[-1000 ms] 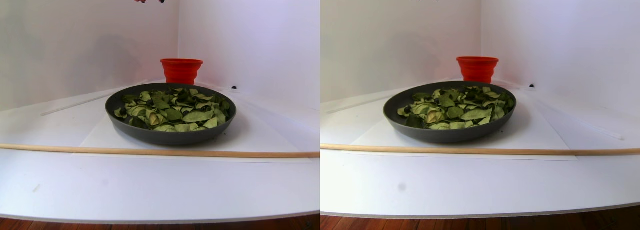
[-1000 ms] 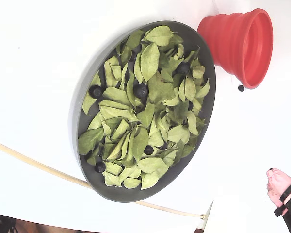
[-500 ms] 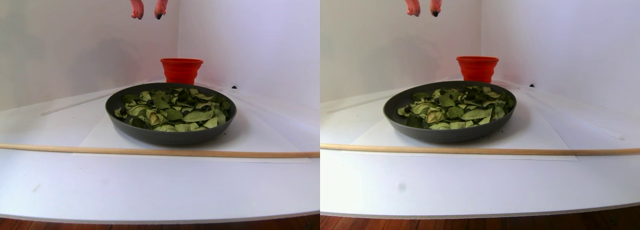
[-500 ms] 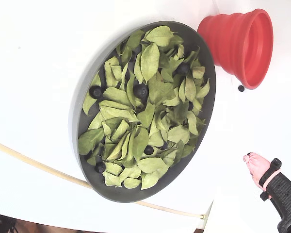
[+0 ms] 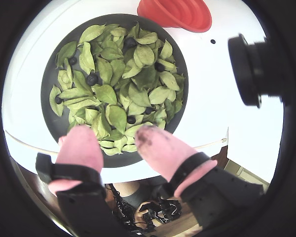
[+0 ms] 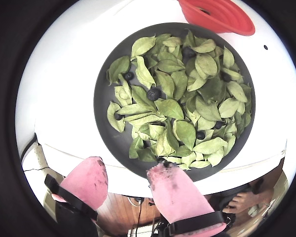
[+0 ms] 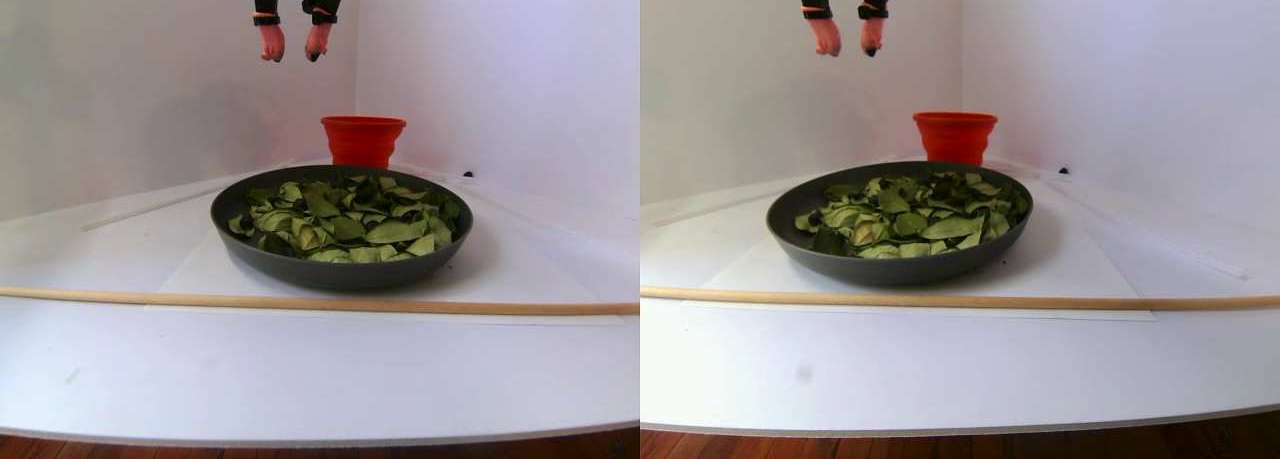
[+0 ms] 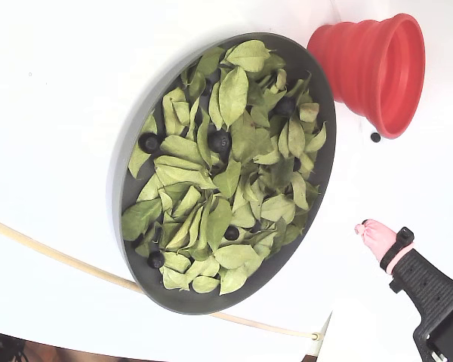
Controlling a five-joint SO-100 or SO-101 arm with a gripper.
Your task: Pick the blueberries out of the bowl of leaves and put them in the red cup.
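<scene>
Plainly, the blueberries (image 8: 219, 141) are the trouble: small, round and dark, they lie scattered in the bowl (image 8: 124, 177), one near 9 o'clock on the dish in the fixed view, one near its centre, others toward 6 o'clock, most half tucked under the leaves (image 8: 234, 94). The red cup (image 8: 377, 72) stands just beside the bowl's rim at about 1 o'clock in that view, with one dark berry showing inside it, so the task seems barely begun. The jaws (image 5: 113, 143) hang only slightly apart and grasping nothing, high above the tabletop (image 7: 300, 369) in the stereo pair view and off the bowl's near edge in both wrist views. The pink pads (image 6: 175, 190) are broad next to a berry, so a descent could pinch a dry leaf along with it, or nudge the berry so it rolls under the litter. A leaf carried over would end in the cup. A berry held loosely could drop during the carry.
</scene>
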